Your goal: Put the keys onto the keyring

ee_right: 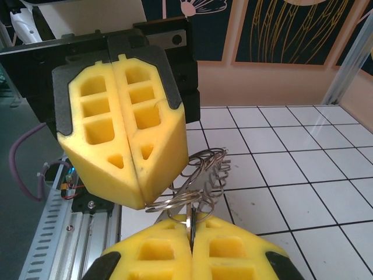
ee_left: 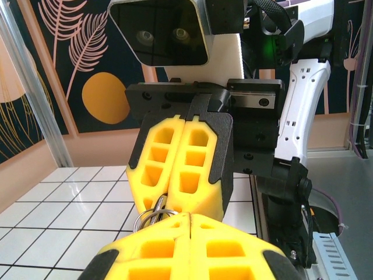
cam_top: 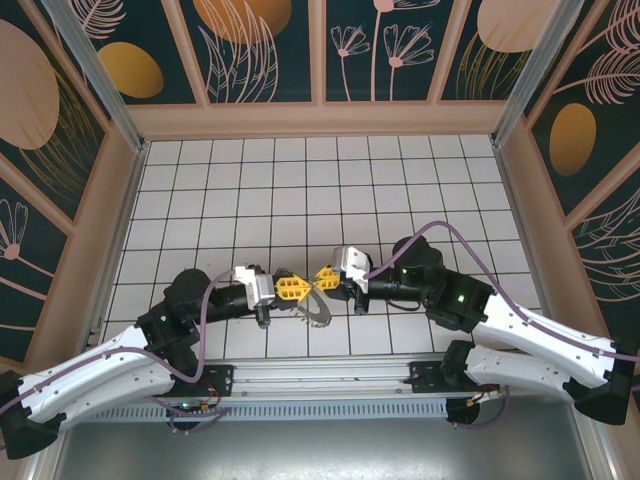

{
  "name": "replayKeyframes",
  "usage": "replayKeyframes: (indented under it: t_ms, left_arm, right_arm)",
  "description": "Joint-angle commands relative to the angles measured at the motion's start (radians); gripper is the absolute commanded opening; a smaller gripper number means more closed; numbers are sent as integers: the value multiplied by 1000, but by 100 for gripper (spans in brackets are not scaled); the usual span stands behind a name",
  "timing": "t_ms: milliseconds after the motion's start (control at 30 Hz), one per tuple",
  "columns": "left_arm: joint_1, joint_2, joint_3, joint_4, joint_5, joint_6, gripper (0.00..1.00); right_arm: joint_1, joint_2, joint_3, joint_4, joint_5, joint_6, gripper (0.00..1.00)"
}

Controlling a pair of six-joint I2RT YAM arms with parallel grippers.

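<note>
The keyring (cam_top: 316,312) hung over the white tiled table (cam_top: 400,180). The left gripper (cam_top: 298,291) and right gripper (cam_top: 323,279) met at its upper rim, each with jaws clamped shut on the wire.

arms (cam_top: 100,375): 2 | finger pairs: 2, left fingers (cam_top: 292,290), right fingers (cam_top: 326,277) | keyring (ee_right: 195,198): 1
</note>
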Motion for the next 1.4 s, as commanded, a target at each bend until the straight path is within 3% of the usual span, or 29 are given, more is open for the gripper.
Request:
replayKeyframes:
  t_ms: [0, 567, 700, 867, 1167, 1300, 1367]
  left_arm:
    - [-5, -16, 19, 0, -18, 14, 0]
    - [-4, -11, 68, -123, -95, 59, 1]
    - [-4, 16, 106, -200, -117, 91, 26]
    - [-4, 33, 109, -207, -138, 116, 39]
    - [-4, 123, 126, -178, -173, 127, 36]
    - [-3, 113, 117, -155, -201, 129, 25]
    - [-4, 107, 116, -153, -216, 127, 12]
  right_arm:
    - [16, -6, 15, 37, 35, -4, 0]
    - [47, -38, 19, -14, 159, -29, 0]
    - [48, -43, 26, -20, 183, -33, 0]
    - [47, -24, 45, -39, 205, -28, 0]
    - [47, -20, 51, -29, 224, -12, 0]
    - [47, -24, 47, -31, 223, -8, 0]
    - [48, -27, 46, -35, 221, -6, 0]
